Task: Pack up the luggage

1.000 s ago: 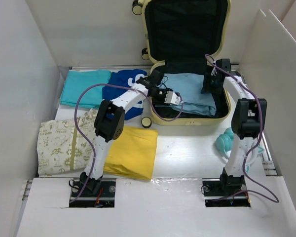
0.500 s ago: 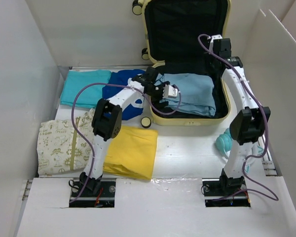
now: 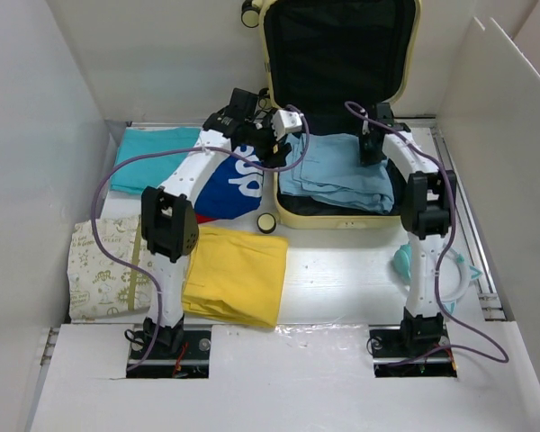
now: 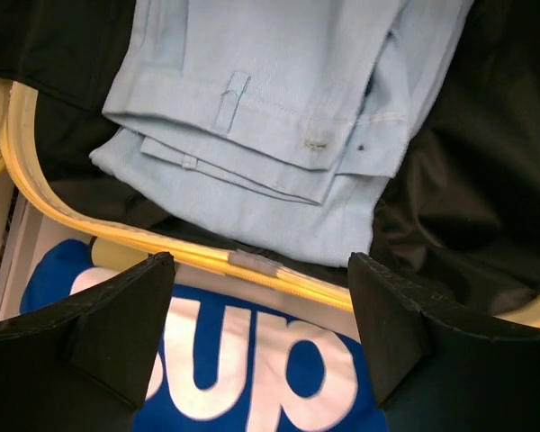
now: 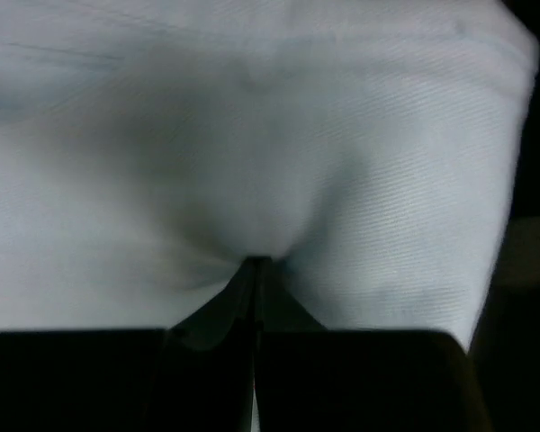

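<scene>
The luggage [image 3: 342, 219] lies open at the back of the table, its black-lined lid standing upright. Folded light blue trousers [image 3: 337, 171] rest in its base. My left gripper [image 3: 279, 135] hovers over the suitcase's left rim [image 4: 162, 245], open and holding nothing [image 4: 256, 333]. Below it are the trousers [image 4: 279, 108] and a blue shirt. My right gripper [image 3: 371, 148] is down in the case at the trousers' far right part. It is shut [image 5: 256, 263], its tips pushed into the pale fabric [image 5: 252, 135], which dimples around them.
A blue shirt with white letters [image 3: 225, 184] [image 4: 252, 378] lies left of the case, beside a teal garment [image 3: 153, 157]. Nearer are a folded yellow garment [image 3: 238, 274] and a cream patterned cloth [image 3: 103, 265]. A mint item [image 3: 414, 261] sits right. White walls enclose the table.
My left gripper opened and drew back left out of the case to its rim. My right gripper rose toward the lid, then came down onto the trousers and shut.
</scene>
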{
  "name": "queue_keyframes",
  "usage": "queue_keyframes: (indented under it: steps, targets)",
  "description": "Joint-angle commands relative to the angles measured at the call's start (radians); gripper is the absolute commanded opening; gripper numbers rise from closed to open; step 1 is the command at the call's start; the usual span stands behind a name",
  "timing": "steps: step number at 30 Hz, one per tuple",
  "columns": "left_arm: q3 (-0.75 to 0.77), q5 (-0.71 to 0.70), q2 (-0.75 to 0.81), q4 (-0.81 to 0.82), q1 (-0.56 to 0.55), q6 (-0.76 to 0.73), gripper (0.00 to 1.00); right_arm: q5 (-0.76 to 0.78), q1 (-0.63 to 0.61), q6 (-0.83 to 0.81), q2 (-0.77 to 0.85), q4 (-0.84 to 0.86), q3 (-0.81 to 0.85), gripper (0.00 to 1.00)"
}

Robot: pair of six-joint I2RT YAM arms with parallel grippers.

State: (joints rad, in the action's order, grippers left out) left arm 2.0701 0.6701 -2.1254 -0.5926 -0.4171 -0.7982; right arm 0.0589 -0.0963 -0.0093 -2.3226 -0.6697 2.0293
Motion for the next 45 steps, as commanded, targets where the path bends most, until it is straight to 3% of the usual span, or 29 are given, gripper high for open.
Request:
queue_keyframes:
  steps: [1,9,11,17,21,24,28,31,34,40,42,45]
  targets:
    - [-0.063,-0.026,0.106,-0.044,-0.012,0.056,0.74,-0.051,-0.008,0.028,-0.035,0.01,0.063,0.0]
    - [-0.111,-0.044,0.176,-0.053,-0.003,0.135,0.74,0.005,-0.029,-0.052,0.092,0.048,0.051,0.0]
    - [-0.12,-0.044,0.186,-0.053,0.009,0.155,0.74,0.042,-0.019,-0.052,0.171,0.048,0.003,0.06]
    - [-0.22,-0.125,0.268,0.019,0.098,0.24,0.71,0.167,-0.01,-0.024,0.319,0.05,-0.173,0.06]
    - [-0.307,-0.21,0.349,-0.003,0.109,0.156,0.71,0.073,0.013,-0.015,0.266,0.062,-0.218,0.03]
    - [-0.407,-0.245,0.433,-0.013,0.109,0.117,0.71,-0.036,0.024,-0.024,0.142,0.062,-0.16,0.01]
    - [-0.517,-0.294,0.521,0.03,0.146,0.117,0.71,-0.012,0.024,-0.014,0.103,0.044,-0.112,0.0]
    - [-0.58,-0.424,0.574,0.074,0.19,0.126,0.73,0.088,0.014,-0.004,0.129,0.021,-0.087,0.0]
    - [-0.59,-0.535,0.593,0.074,0.228,0.158,0.73,0.177,-0.012,-0.017,0.158,-0.001,-0.032,0.07]
    - [-0.59,-0.678,0.631,0.017,0.244,0.251,0.73,0.341,-0.08,-0.061,0.284,-0.071,0.063,0.41]
    - [-0.62,-0.678,0.677,0.028,0.244,0.267,0.73,0.352,-0.106,-0.061,0.334,-0.071,0.046,0.49]
    - [-0.659,-0.688,0.745,0.051,0.254,0.344,0.74,0.248,-0.173,-0.061,0.455,-0.071,-0.021,0.6]
